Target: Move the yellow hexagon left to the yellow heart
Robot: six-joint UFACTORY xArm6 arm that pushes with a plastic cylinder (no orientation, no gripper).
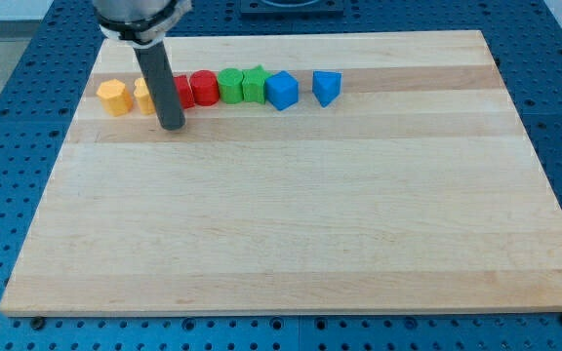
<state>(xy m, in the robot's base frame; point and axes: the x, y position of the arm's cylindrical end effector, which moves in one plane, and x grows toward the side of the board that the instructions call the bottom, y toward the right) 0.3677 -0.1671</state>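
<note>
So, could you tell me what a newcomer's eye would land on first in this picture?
Probably the row of coloured blocks along the view's top of the wooden board, running from the yellow hexagon at the left to the blue block at the right. Next, my tip, just below the row near its left end.

Pale wood board (pixel 291 244) on blue perforated bench (pixel 18 127) (holes in grid), bright even light.

Brightness: you get bright, even overhead light across the wooden board (pixel 291 214).
Shadows: soft, short ones beside the blocks and the rod (pixel 159 83).
Glare: you see only a faint sheen on the wood.
Focus: sharp throughout, edges undistorted.
</note>
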